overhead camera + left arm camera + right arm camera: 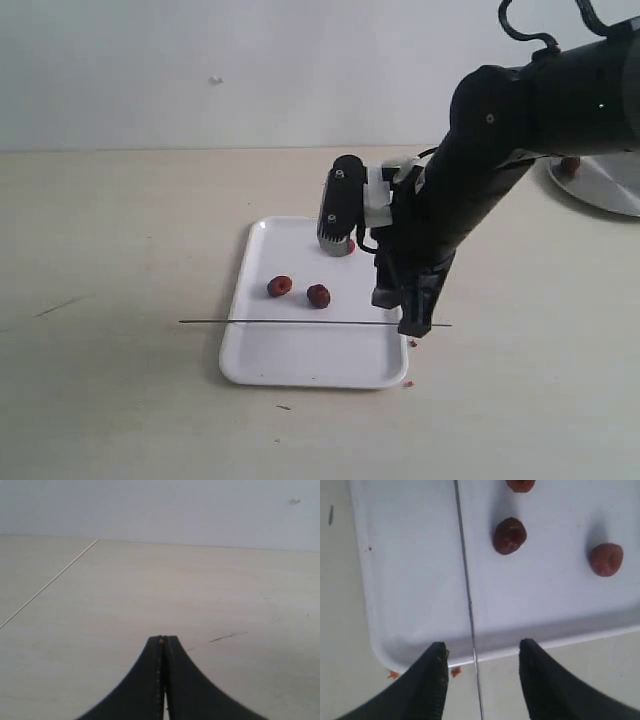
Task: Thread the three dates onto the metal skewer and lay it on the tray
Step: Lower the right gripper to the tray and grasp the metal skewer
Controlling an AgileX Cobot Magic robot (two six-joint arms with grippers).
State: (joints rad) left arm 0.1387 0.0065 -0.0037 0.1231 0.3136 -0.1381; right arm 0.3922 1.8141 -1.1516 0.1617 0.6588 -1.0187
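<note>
Outside cam: the metal skewer (300, 322) lies left to right across the near part of the tray (300, 365), with the three dates (318, 295) loose on the tray behind it and the right gripper (412, 322) at its right end. Left wrist cam: the left gripper (163, 641) is pressed together over the bare table (150, 590). Right wrist cam: the right gripper (482, 650) is spread above the skewer, with neither finger touching it.

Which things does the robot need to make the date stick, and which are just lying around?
For the job:
- three dates
- metal skewer
- white tray
- right gripper, open above the skewer

Just lying about:
- round steel plate
- lone date by the plate
- orange crumbs beside the tray
</note>
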